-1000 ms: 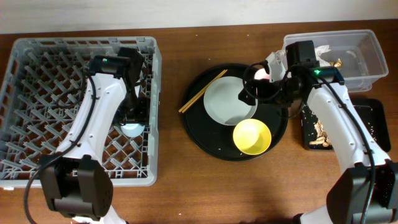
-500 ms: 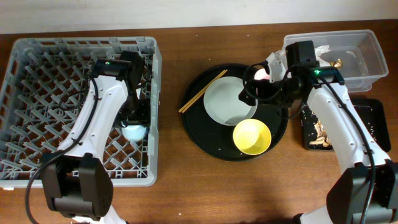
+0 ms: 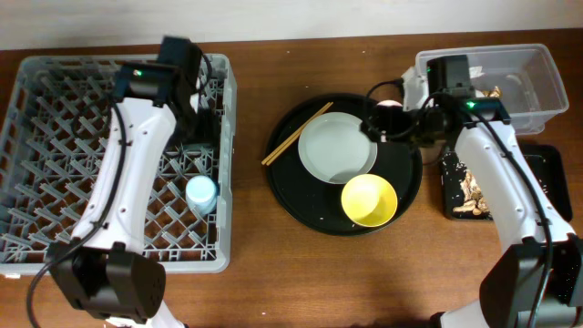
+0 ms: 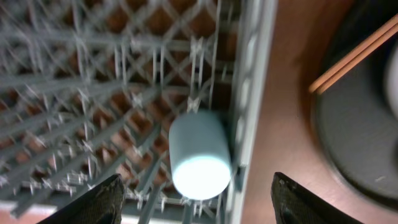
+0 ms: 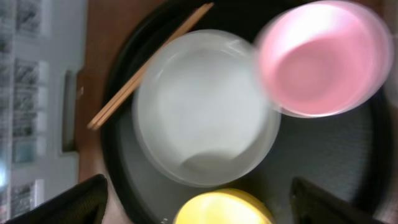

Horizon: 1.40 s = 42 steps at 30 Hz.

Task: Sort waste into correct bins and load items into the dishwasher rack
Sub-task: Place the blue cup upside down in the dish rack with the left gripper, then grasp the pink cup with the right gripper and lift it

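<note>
Both spread wide and empty: left gripper (image 4: 197, 180) over light-blue cup (image 4: 199, 155) in rack (image 4: 252, 93), right gripper (image 5: 199, 183) near pink cup (image 5: 317, 59) upper-right.

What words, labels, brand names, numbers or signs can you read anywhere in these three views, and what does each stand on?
None: no readable text shows in any view.
The large grey plastic lattice crate, small light-blue cup, pale green round plate, yellow bowl, small pink cup and clear rectangular plastic tub show no markings.
Both wrist views are blurred, so fine print there could not be read.
</note>
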### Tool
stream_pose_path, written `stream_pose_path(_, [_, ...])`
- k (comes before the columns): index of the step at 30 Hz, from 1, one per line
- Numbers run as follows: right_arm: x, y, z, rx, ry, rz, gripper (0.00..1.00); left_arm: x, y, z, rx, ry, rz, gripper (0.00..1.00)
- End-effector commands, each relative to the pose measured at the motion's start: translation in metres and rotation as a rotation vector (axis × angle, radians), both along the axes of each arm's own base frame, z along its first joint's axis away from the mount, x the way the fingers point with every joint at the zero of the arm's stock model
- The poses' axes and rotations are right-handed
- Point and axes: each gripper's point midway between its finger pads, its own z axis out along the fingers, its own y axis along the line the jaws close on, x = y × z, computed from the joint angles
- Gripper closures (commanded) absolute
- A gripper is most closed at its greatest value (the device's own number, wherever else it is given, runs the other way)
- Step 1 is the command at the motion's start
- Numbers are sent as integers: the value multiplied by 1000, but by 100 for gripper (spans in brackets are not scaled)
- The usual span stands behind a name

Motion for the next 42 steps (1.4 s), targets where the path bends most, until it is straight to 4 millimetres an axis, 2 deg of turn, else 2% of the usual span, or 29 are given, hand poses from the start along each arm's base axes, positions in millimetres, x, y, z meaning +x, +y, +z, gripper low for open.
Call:
stream_pose_path(1, [12, -48, 5, -167, -34, -225, 15, 16, -24, 36, -93, -126, -78, 23])
stream_pose_path(4, [20, -57, -3, -223, -33, -290, 31, 24, -45, 36, -115, -161, -124, 21])
stream_pose_path(6, [22, -60, -17, -257, -1, -335, 37, 28, -60, 38, -123, -187, -157, 21])
stream_pose_path(8, [25, -53, -34, -254, 34, -332, 45, 30, -72, 40, -129, -209, -184, 21])
stream_pose_path(9, [26, -53, -42, -254, 54, -349, 46, 31, -76, 41, -128, -216, -192, 20])
stream_pose_path(11, [27, -51, -55, -258, 81, -371, 49, 32, -79, 42, -129, -226, -199, 20])
stream_pose_path(14, [30, -54, -75, -283, 114, -418, 60, 33, -79, 43, -129, -230, -199, 20])
stream_pose_path(19, [36, -56, -92, -295, 130, -442, 68, 34, -80, 38, -127, -218, -198, 20])
stream_pose_path(22, [40, -55, -94, -289, 120, -446, 67, 36, -80, 30, -123, -200, -198, 20])
stream_pose_path(25, [46, -52, -88, -266, 92, -443, 51, 38, -81, 22, -119, -182, -198, 20])
stream_pose_path(27, [51, -50, -80, -250, 76, -439, 46, 39, -81, 19, -117, -173, -197, 20])
stream_pose_path(36, [78, -41, -46, -205, -26, -399, 43, 43, -82, 20, -120, -187, -198, 20])
stream_pose_path(39, [80, -42, -48, -205, -30, -405, 44, 43, -82, 20, -120, -187, -198, 20])
stream_pose_path(42, [82, -41, -64, -207, -2, -414, 48, 43, -82, 20, -120, -187, -198, 20])
